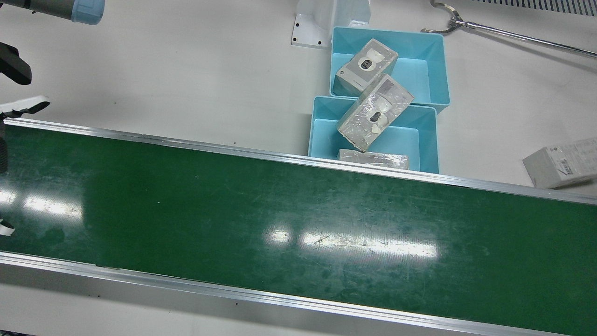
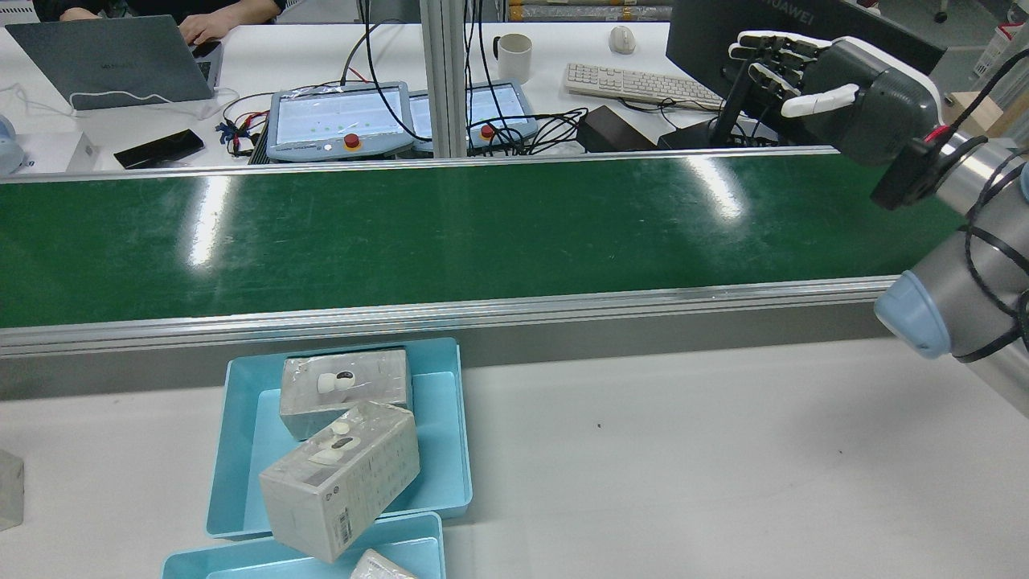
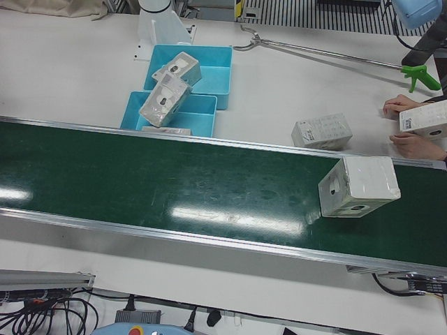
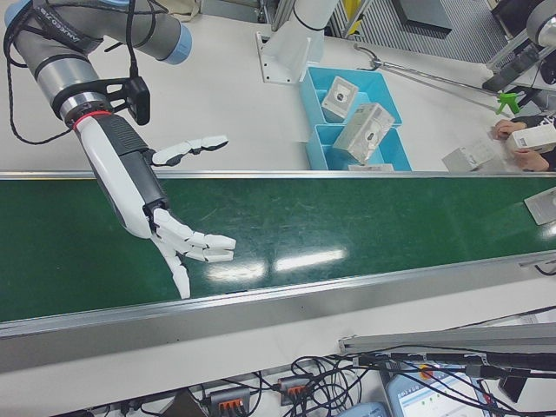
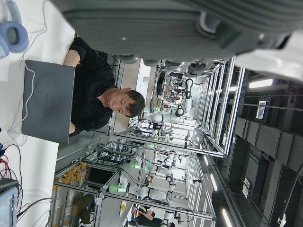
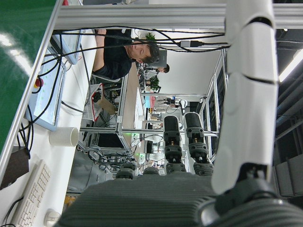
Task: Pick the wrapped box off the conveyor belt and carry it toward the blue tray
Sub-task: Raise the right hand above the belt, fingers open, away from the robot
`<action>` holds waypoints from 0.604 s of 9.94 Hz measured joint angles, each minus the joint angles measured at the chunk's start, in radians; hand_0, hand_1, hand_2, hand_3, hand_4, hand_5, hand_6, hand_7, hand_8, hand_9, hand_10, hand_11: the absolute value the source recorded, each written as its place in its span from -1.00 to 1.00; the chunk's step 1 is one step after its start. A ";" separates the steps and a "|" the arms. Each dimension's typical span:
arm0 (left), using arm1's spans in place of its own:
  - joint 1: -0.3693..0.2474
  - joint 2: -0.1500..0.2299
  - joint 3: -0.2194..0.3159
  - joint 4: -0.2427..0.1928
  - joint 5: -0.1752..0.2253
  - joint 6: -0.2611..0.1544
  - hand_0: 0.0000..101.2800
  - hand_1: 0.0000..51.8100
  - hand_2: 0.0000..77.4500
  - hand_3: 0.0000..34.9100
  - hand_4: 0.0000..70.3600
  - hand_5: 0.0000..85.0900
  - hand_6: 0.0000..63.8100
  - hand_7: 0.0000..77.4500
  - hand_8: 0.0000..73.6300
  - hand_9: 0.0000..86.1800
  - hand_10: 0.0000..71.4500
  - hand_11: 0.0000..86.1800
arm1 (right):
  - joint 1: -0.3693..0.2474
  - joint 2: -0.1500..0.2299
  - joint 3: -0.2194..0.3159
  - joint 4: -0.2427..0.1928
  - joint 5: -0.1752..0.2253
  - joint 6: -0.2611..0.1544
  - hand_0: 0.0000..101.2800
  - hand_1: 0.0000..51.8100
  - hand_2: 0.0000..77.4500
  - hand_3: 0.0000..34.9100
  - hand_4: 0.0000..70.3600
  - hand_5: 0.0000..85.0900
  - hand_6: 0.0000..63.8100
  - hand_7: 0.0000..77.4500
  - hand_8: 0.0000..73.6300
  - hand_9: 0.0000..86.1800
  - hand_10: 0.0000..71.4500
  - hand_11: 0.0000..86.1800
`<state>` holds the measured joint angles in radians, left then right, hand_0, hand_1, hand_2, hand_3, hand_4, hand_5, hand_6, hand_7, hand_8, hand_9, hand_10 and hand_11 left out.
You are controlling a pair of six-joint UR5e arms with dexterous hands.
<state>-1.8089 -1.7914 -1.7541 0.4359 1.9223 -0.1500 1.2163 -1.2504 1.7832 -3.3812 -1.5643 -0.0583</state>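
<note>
**Right hand spread over the belt, box well down the line**

Right hand (image 4: 187, 248) hovers empty over the conveyor belt (image 3: 174, 188), fingers splayed wide. The wrapped box (image 3: 360, 186) sits on the belt's opposite end, on the left arm's half and well apart from that hand, so the left arm looks nearer. Its long axis is hard to judge. The left hand (image 5: 156, 28) is empty but shows only its underside, so whether it is open cannot be told. Blue tray (image 3: 133, 112) lies beside the belt. A monitor (image 2: 792, 18) reads "HUAWEI"; the box's print is illegible.

Two blue trays (image 1: 436, 70) (image 1: 319, 126) hold three wrapped boxes (image 1: 366, 70) (image 1: 375, 112) (image 1: 373, 158); one more box (image 3: 359, 186) rides the belt (image 3: 174, 181), another (image 3: 321, 131) sits on the table (image 3: 70, 63).
</note>
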 joint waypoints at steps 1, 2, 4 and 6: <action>0.000 0.000 0.000 0.000 0.000 0.000 -1.00 -1.00 -0.97 -1.00 -1.00 -0.97 -1.00 -0.99 -0.99 -0.99 -0.98 -1.00 | 0.011 0.000 0.002 0.000 -0.001 0.001 -0.04 -0.45 -0.73 -0.96 -0.33 -0.56 -0.76 -0.41 -1.00 -0.94 -0.95 -0.90; 0.000 0.000 0.000 0.000 0.000 0.000 -1.00 -1.00 -0.97 -1.00 -1.00 -0.97 -1.00 -0.99 -0.99 -0.99 -0.98 -1.00 | 0.018 0.000 0.005 0.000 -0.002 0.006 -0.04 -0.45 -0.73 -0.96 -0.33 -0.56 -0.76 -0.41 -1.00 -0.94 -0.95 -0.90; 0.000 0.000 0.000 0.000 0.000 0.000 -1.00 -1.00 -0.97 -1.00 -1.00 -0.97 -1.00 -0.99 -0.99 -1.00 -0.98 -1.00 | 0.024 0.001 0.006 0.000 -0.005 0.028 -0.04 -0.45 -0.69 -0.94 -0.38 -0.58 -0.76 -0.41 -1.00 -0.94 -0.95 -0.90; 0.000 0.000 0.000 0.000 0.000 0.000 -1.00 -1.00 -0.97 -1.00 -1.00 -0.97 -1.00 -0.99 -0.99 -0.99 -0.98 -1.00 | 0.025 -0.005 0.020 -0.002 -0.006 0.073 -0.02 -0.33 -0.66 -0.84 -0.52 -0.59 -0.81 -0.45 -1.00 -0.94 -1.00 -0.95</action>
<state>-1.8089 -1.7914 -1.7541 0.4360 1.9223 -0.1500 1.2415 -1.2551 1.8034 -3.3833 -1.5702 0.0147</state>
